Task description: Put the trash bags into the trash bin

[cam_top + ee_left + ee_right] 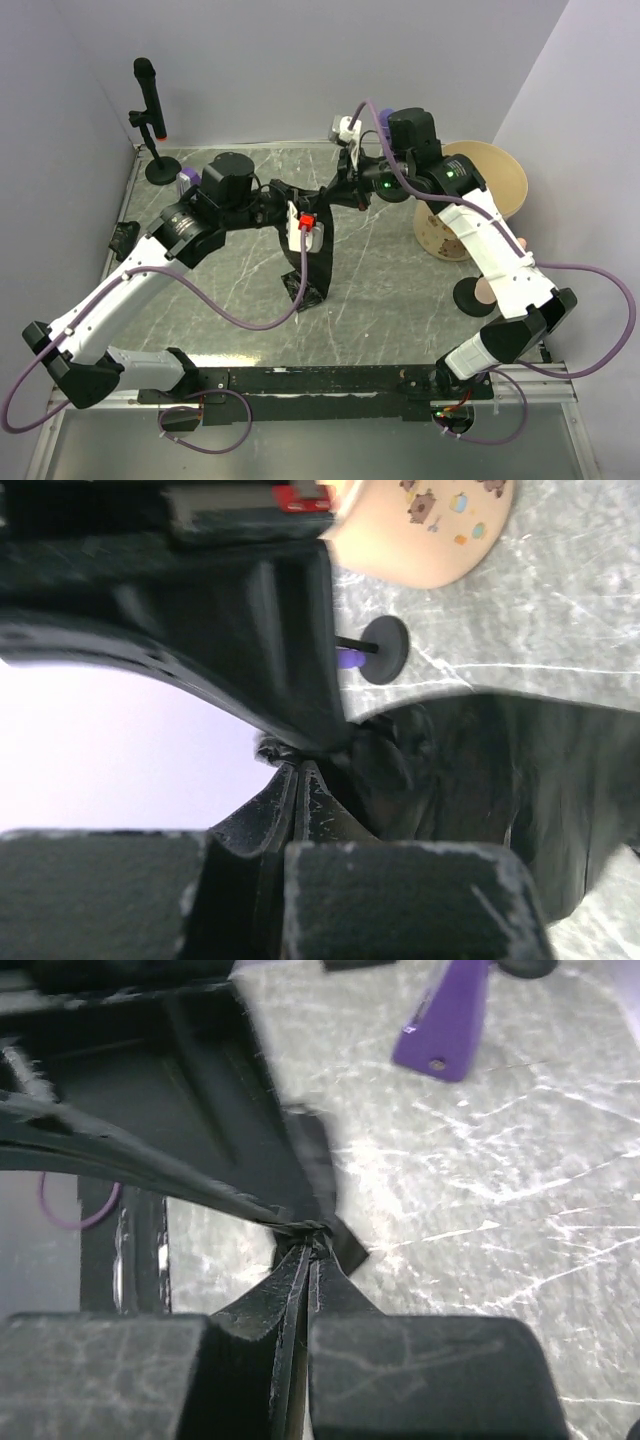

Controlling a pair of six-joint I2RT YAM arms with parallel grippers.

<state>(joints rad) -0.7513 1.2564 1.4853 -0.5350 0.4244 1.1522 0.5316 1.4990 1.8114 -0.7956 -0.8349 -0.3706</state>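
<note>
A black trash bag hangs above the middle of the table, its top where the tips of both grippers meet and its lower end hanging free above the marble top. My left gripper is shut on the bag's top left; in the left wrist view its tips pinch crinkled film. My right gripper is shut on the top right. The tan trash bin sits at the right, behind the right arm; its cartoon print shows in the left wrist view.
A microphone on a stand with a round black base is at the back left, with a purple object beside it. Another round black base lies at the right, near the bin. Walls close in the table at the back and left.
</note>
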